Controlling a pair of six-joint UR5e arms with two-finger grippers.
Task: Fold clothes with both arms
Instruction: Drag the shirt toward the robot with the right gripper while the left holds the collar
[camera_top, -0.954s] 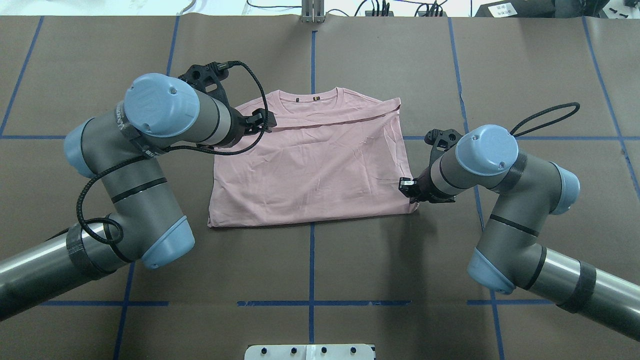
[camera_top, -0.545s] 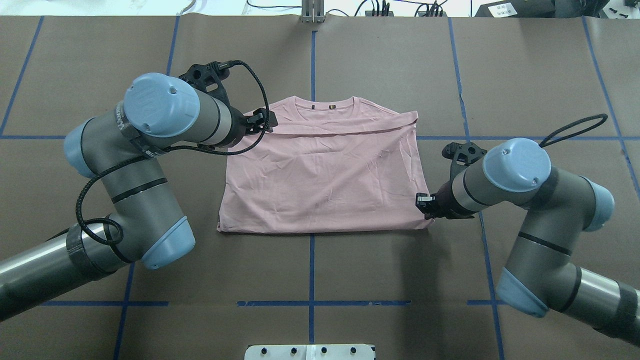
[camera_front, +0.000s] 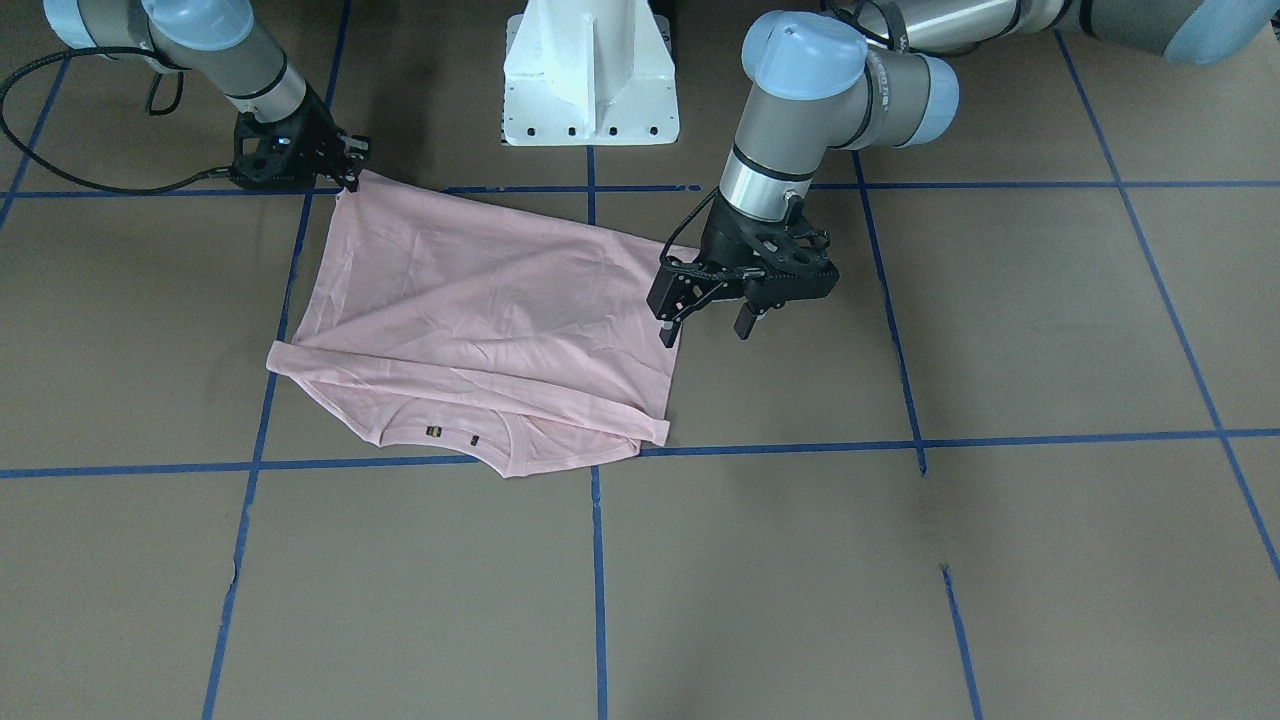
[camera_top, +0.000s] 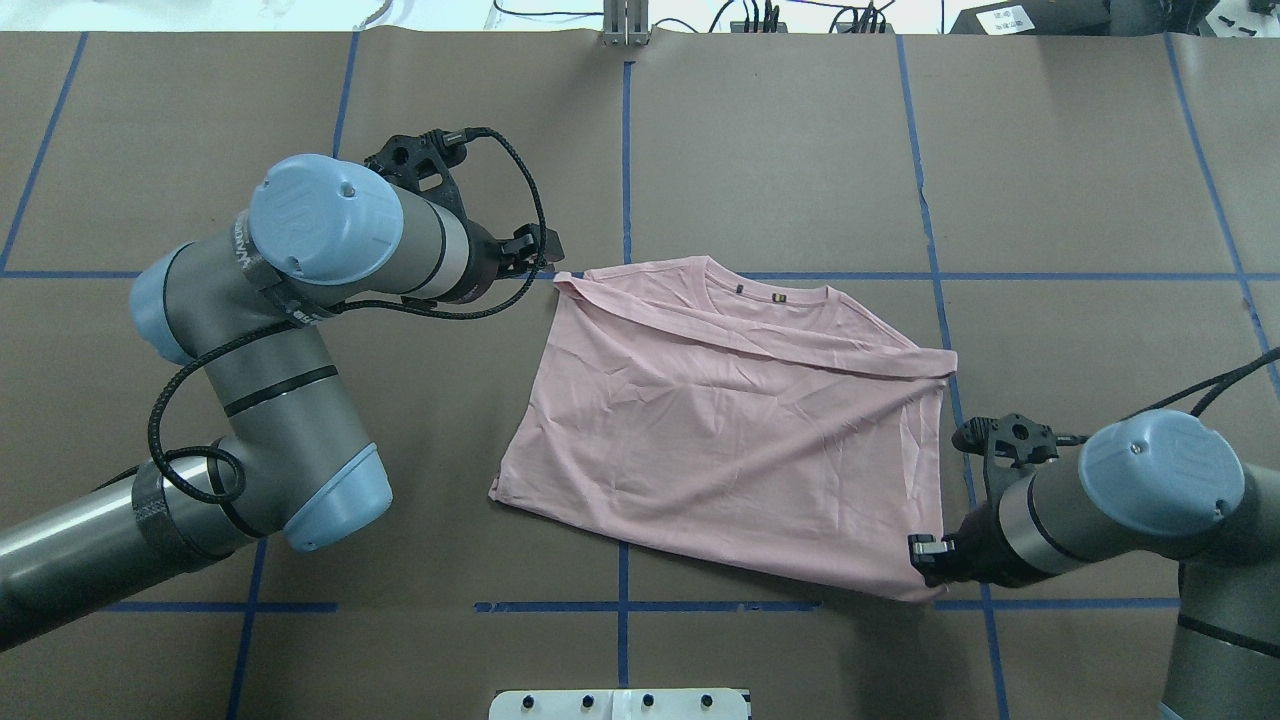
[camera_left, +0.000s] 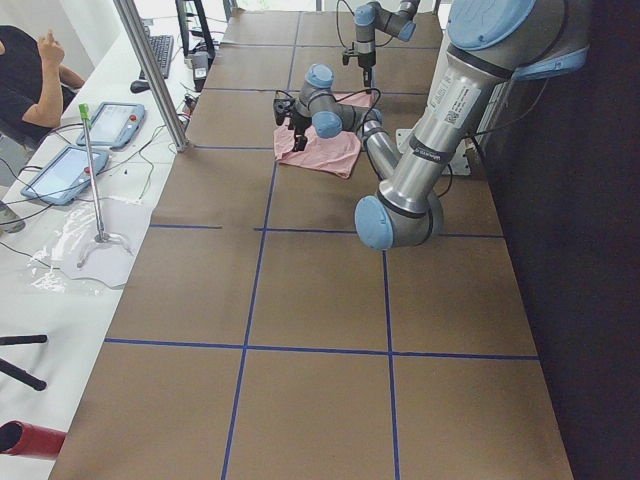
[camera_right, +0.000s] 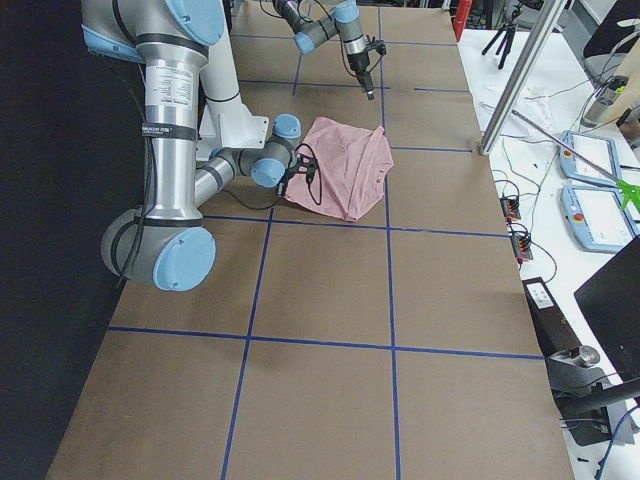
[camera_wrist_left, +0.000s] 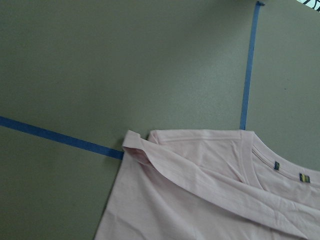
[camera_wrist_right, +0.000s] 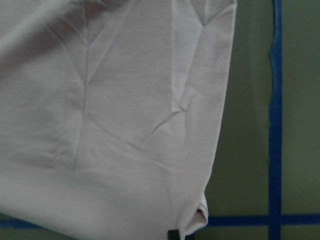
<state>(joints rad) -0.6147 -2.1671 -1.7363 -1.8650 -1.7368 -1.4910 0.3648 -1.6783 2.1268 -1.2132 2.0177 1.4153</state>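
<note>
The pale pink T-shirt (camera_top: 740, 430) lies folded and skewed on the brown table, collar (camera_top: 765, 292) at the far side. My right gripper (camera_top: 925, 560) is shut on its near right hem corner; in the front-facing view that gripper (camera_front: 350, 170) pinches the corner low by the table. My left gripper (camera_front: 703, 333) hangs open just beside the shirt's shoulder edge with nothing between its fingers (camera_front: 665, 332). In the left wrist view the folded shoulder corner (camera_wrist_left: 135, 147) lies free on the table. The right wrist view shows the hem (camera_wrist_right: 215, 150) running down toward the grip.
Blue tape lines (camera_top: 622, 150) grid the brown table. The white pedestal base (camera_front: 590, 70) stands at the robot's edge. A metal post (camera_left: 150, 70), tablets (camera_left: 60, 170) and a seated person (camera_left: 30, 80) are at a side table beyond the far edge.
The right gripper has dragged the hem corner right and toward the robot, so the shirt slid and turned. The shoulder has come away from the left gripper, which hardly moved.
</note>
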